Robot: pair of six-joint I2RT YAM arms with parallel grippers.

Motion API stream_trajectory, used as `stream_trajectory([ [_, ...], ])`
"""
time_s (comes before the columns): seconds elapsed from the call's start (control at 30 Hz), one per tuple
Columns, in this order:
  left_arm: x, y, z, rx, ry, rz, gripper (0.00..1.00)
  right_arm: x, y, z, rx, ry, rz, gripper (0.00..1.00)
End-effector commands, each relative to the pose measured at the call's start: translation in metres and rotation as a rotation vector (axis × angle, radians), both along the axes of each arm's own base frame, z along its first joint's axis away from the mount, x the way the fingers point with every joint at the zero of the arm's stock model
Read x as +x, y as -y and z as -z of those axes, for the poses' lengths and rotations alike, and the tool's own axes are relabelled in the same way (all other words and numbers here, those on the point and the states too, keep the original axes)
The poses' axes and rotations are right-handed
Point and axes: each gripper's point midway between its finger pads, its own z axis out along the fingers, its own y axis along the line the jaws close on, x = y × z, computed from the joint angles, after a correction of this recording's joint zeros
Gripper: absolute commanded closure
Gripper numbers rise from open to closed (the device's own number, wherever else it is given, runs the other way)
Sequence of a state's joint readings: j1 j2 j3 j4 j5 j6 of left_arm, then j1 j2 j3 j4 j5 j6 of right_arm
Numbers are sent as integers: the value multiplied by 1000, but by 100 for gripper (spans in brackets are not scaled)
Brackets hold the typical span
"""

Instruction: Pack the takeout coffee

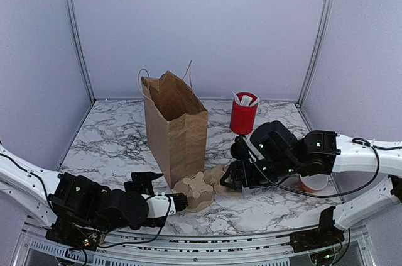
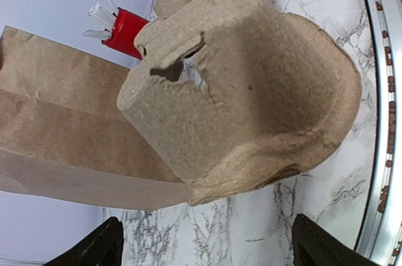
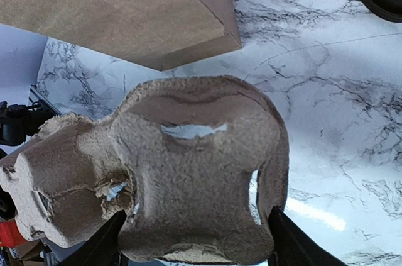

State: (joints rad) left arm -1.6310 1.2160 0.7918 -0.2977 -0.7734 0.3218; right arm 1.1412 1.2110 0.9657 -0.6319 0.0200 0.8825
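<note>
I count one bag [image 1: 176, 127], one red tub [image 1: 243, 117], one pulp carrier [image 1: 196, 190] and two cups on the marble [image 1: 107, 143]. One is an open white-rimmed cup [image 1: 313, 182] beside my right arm; the other is the coffee [image 1: 239, 148], which I take to be the black lidded shape hidden from the top view behind that arm. My right gripper [image 1: 226, 183] clamps one end of the carrier, while my left gripper [image 1: 181, 202] is spread wide at the other end.

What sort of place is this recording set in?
Probably a robot lab test cell staged as a takeout counter: a marble-patterned table boxed in by plain walls on aluminium posts, with a brown paper bag, a pulp cup carrier and a red tub of sachets as props.
</note>
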Motion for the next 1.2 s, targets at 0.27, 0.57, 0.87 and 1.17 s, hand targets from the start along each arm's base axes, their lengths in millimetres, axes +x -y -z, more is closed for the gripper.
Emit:
stream_trajectory([
  [0.27, 21, 18, -95, 15, 404, -22, 24, 9, 5, -63, 138, 19, -3, 30],
  [0.57, 18, 28, -116, 16, 495, 0, 33, 12, 5, -83, 167, 25, -9, 30],
  [0.87, 13, 34, -125, -9, 514, 19, 47, 11, 4, -91, 182, 16, -21, 30],
  [1.17, 10, 40, -134, -30, 512, 25, 53, 11, 3, -98, 203, -12, -33, 30],
])
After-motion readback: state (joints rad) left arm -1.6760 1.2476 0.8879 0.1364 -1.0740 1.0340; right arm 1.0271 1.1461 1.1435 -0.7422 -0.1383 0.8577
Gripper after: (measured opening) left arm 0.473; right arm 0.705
